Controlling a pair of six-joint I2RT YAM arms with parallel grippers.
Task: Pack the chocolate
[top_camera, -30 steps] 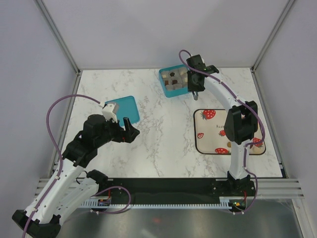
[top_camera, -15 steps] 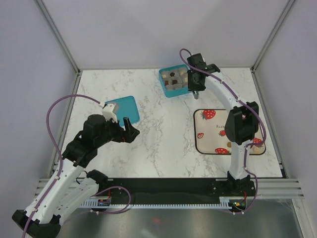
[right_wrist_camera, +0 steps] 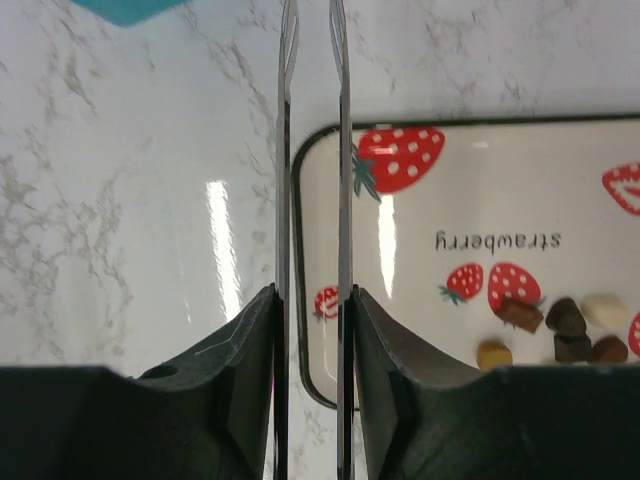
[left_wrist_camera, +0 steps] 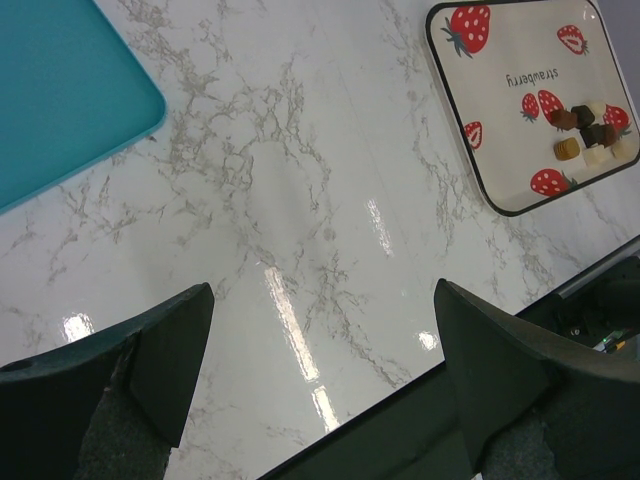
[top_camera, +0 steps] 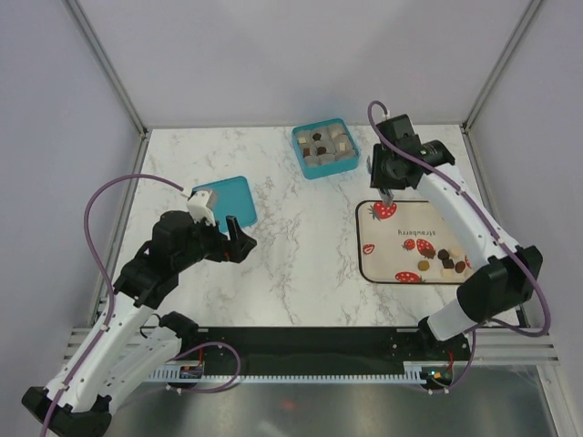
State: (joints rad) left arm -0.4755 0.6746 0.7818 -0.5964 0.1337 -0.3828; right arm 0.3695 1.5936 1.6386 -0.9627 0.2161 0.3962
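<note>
since a second ago, the right arm has been swung away from the teal square box with grey compartments. it is now hung over the far left corner of the cream tray with a black rim and red strawberry prints. the left arm has not been moved.

the right gripper is made of two thin, flat metal blades. a thin gap is left between them, and nothing is pinched there. the left gripper is spread wide with nothing in it. it is held above the shiny white marble table, near the flat teal lid.

some small pieces are already seen in the box. more of the chocolate, tiny brown, tan and whitish lumps, is left in a little heap at the near right end of the tray, well apart from the blades.

the fetching step is judged to be in hand. next, the blades need to be carried across the tray, lowered around one lump and pressed gently. the lumps look small and smooth, so they could easily be knocked away.
</note>
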